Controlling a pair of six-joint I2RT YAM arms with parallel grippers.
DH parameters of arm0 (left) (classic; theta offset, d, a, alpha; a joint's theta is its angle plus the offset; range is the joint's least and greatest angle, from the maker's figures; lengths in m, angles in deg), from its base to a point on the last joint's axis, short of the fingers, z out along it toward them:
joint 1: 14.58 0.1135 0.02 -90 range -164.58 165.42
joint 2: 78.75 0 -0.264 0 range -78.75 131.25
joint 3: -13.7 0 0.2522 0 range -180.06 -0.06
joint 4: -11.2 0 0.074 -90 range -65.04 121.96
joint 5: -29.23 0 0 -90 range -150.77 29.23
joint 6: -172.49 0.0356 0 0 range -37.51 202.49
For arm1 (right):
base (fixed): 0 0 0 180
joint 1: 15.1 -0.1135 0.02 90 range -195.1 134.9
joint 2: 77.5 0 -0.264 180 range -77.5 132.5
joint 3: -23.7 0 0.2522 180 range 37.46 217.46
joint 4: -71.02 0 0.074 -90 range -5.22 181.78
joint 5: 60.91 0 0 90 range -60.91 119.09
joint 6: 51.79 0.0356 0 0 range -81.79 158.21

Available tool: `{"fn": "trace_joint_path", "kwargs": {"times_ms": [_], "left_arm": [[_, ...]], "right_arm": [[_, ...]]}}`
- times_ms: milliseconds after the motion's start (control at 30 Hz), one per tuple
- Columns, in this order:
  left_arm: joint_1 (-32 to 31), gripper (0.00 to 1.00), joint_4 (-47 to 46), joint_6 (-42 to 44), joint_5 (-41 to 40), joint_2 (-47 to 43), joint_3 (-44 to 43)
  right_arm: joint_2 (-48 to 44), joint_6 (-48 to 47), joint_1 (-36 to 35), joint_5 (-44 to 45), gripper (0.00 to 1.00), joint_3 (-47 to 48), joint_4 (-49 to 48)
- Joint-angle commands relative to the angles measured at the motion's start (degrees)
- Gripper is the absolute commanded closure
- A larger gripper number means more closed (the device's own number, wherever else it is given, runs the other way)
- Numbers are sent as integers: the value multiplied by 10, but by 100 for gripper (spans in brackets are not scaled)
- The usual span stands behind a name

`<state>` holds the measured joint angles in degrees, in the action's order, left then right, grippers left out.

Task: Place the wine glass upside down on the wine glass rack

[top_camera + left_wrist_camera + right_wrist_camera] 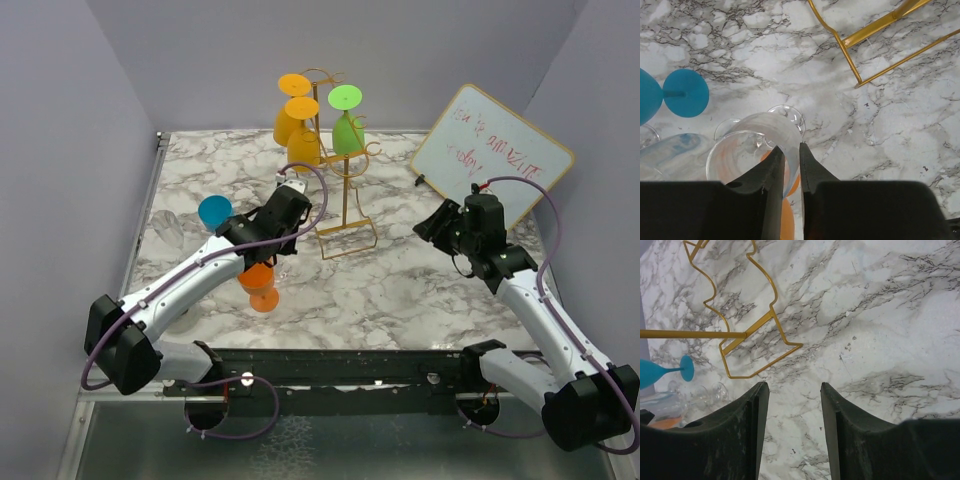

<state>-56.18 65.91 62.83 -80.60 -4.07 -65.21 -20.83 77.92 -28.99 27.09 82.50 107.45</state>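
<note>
A clear wine glass (752,137) stands among other glasses at the table's left. My left gripper (791,146) reaches down onto it, one finger inside the bowl and one outside. Its jaws are nearly together with the bowl's wall pinched between them. The golden wire wine glass rack (342,195) stands at the table's middle back, with yellow-orange glasses (298,125) and a green glass (347,125) hanging upside down. Its base (855,55) lies to the upper right in the left wrist view. My right gripper (792,385) hangs open over bare marble, right of the rack.
A blue glass (685,92) lies left of the held glass and an orange glass (260,285) stands under my left arm. Another clear glass (168,230) lies near the left edge. A whiteboard (492,150) leans at the back right.
</note>
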Motion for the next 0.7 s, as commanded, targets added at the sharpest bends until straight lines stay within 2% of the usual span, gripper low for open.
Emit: {"fn": "trace_joint_path", "kwargs": {"times_ms": [0,100,200,433,533,667], "left_arm": [[3,88,34,13,37,22,-16],[4,99,35,13,53,18,-30],[3,100,35,13,82,5,-47],[3,100,47,41,223,-37,-75],[3,100,48,44,298,-52,-97],[2,100,15,33,416,-59,-102]], "right_arm": [[0,9,2,-16,50,12,1],[2,10,2,-13,50,15,3],[0,21,2,-5,50,18,13],[-58,71,2,24,49,-5,4],[-84,89,2,34,50,-18,-11],[-112,85,2,-6,50,-35,-61]]}}
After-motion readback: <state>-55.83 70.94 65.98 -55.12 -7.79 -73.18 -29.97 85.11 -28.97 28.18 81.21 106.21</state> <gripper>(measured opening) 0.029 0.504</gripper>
